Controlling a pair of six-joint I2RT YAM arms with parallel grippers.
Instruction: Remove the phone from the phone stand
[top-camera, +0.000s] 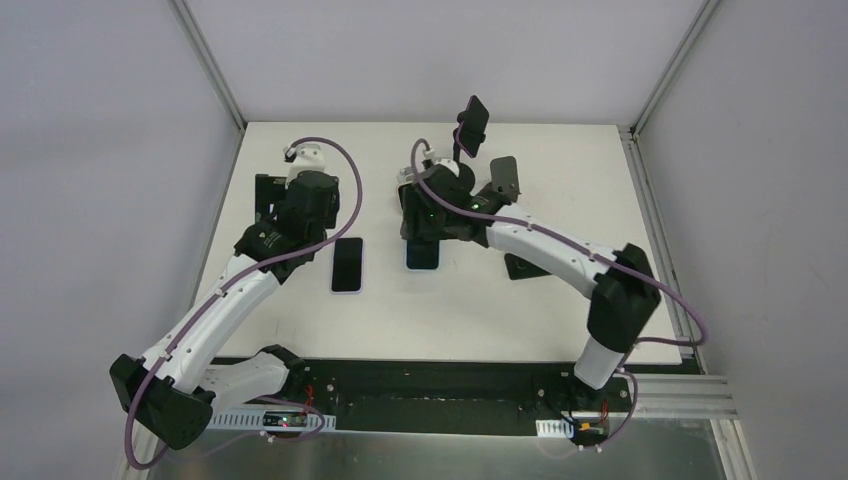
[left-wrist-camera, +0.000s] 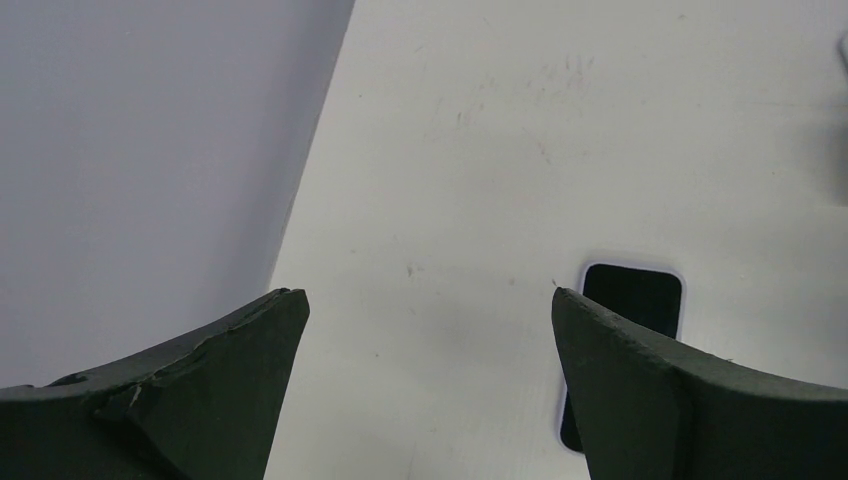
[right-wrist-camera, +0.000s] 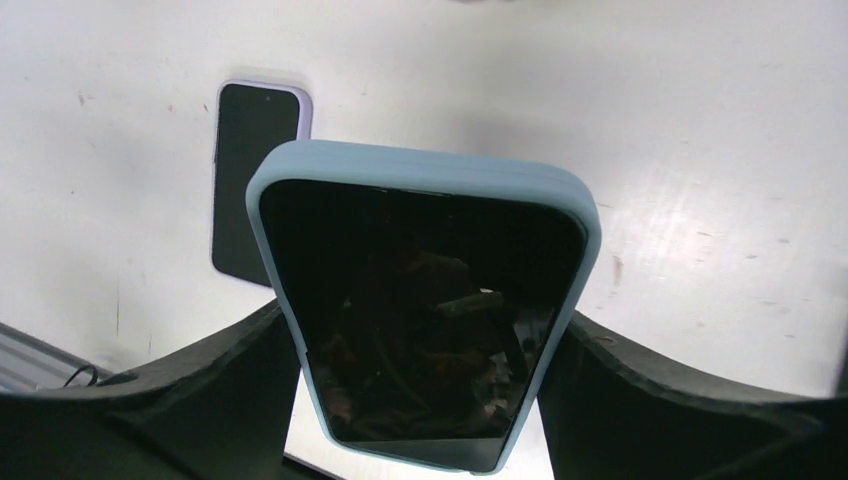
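My right gripper (top-camera: 421, 232) is shut on a phone in a light-blue case (top-camera: 422, 254). In the right wrist view this phone (right-wrist-camera: 425, 300) fills the gap between my fingers, dark screen toward the camera, above the white table. An empty black phone stand (top-camera: 505, 177) is behind my right arm, and a taller black holder (top-camera: 473, 122) rises at the back. My left gripper (top-camera: 268, 196) is open and empty over the table's left side, as the left wrist view (left-wrist-camera: 430, 300) also shows.
A second phone in a lavender case (top-camera: 347, 265) lies flat, screen up, between the arms; it also shows in the wrist views (left-wrist-camera: 635, 300) (right-wrist-camera: 255, 180). A black base (top-camera: 522, 267) lies under my right arm. The table's left edge (left-wrist-camera: 300, 210) is close to my left gripper.
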